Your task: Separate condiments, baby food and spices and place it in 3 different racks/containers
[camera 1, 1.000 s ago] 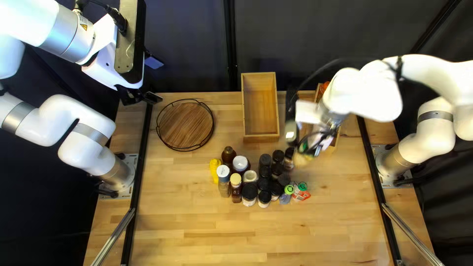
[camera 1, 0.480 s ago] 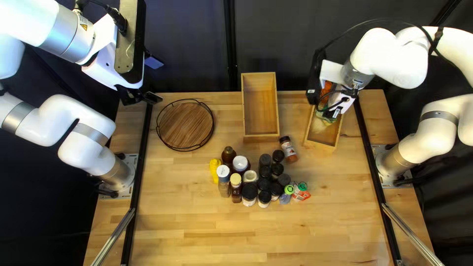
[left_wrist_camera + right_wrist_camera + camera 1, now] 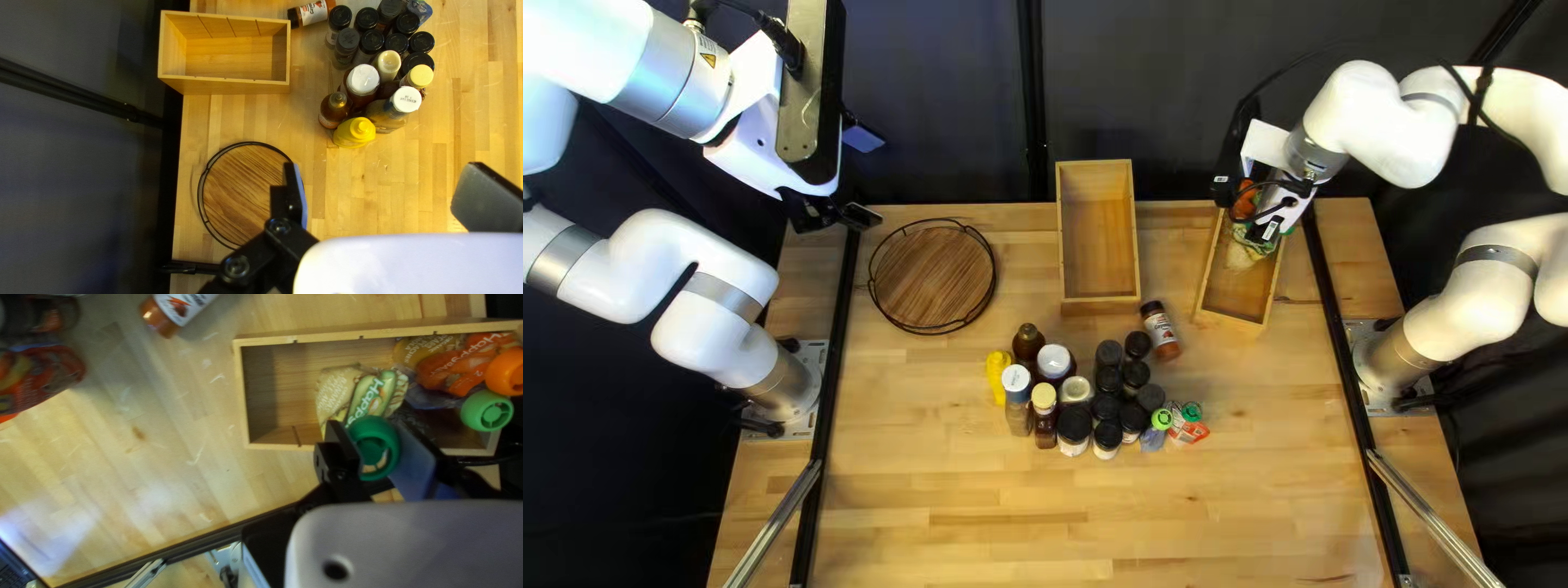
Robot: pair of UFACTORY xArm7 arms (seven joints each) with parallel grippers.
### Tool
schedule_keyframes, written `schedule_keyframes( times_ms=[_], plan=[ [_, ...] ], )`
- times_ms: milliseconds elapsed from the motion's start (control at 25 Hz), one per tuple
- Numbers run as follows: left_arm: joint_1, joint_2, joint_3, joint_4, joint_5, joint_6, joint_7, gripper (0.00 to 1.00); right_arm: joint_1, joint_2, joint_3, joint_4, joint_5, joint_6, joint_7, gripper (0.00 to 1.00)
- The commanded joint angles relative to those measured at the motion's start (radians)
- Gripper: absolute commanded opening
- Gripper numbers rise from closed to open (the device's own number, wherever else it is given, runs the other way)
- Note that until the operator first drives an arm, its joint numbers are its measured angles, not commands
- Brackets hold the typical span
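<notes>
Pinching a pouch (image 3: 365, 400), the right fingers (image 3: 417, 465) face boxed baby-food pouches (image 3: 455, 367) (a group likely unfinished). Beyond the spread left fingers (image 3: 485, 198), jars (image 3: 371, 41) and bottles (image 3: 363, 80) await sorting.

Both the left arm (image 3: 703, 299) and the right arm (image 3: 1378, 125) are glossy white and rounded, with silver-grey bands at the joints and metal base plates (image 3: 808, 419). A yellow warning triangle (image 3: 709, 60) marks the left one, which also carries a long, dark slab (image 3: 810, 93) with rounded ends and a black cable (image 3: 776, 35). Thin black wiring (image 3: 1334, 51) arcs over the right one. The left pincer (image 3: 866, 176) and right pincer (image 3: 1263, 227) have black links, round screws (image 3: 279, 225) and blue facing (image 3: 300, 201).
</notes>
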Motion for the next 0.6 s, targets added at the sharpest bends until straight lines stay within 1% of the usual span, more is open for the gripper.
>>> schedule_keyframes(
  times_ms=[40,80,120,160,200,280,560,600],
  plan=[
    [0.0,0.0,0.0,0.0,0.0,0.0,0.0,1.0,-0.338,-0.023,0.273,-0.02,0.173,-0.055,-0.175,0.0],
    [0.0,0.0,0.0,0.0,0.0,0.0,0.0,1.0,-0.061,-0.075,0.014,-0.029,-0.022,-0.107,-0.012,0.0],
    [0.0,0.0,0.0,0.0,0.0,0.0,0.0,1.0,-0.094,-0.081,0.045,-0.031,-0.008,-0.117,-0.023,0.0],
    [0.0,0.0,0.0,0.0,0.0,0.0,0.0,1.0,-0.155,-0.087,0.103,-0.034,0.021,-0.131,-0.046,0.0],
    [0.0,0.0,0.0,0.0,0.0,0.0,0.0,1.0,-0.195,-0.087,0.142,-0.036,0.042,-0.138,-0.061,0.0],
    [0.0,0.0,0.0,0.0,0.0,0.0,0.0,1.0,-0.245,-0.085,0.19,-0.036,0.067,-0.145,-0.078,0.0],
    [0.0,0.0,0.0,0.0,0.0,0.0,0.0,1.0,-0.247,-0.092,0.193,-0.042,0.061,-0.162,-0.071,0.0],
    [0.0,0.0,0.0,0.0,0.0,0.0,0.0,1.0,-0.246,-0.091,0.193,-0.043,0.062,-0.161,-0.071,0.53]
  ],
)
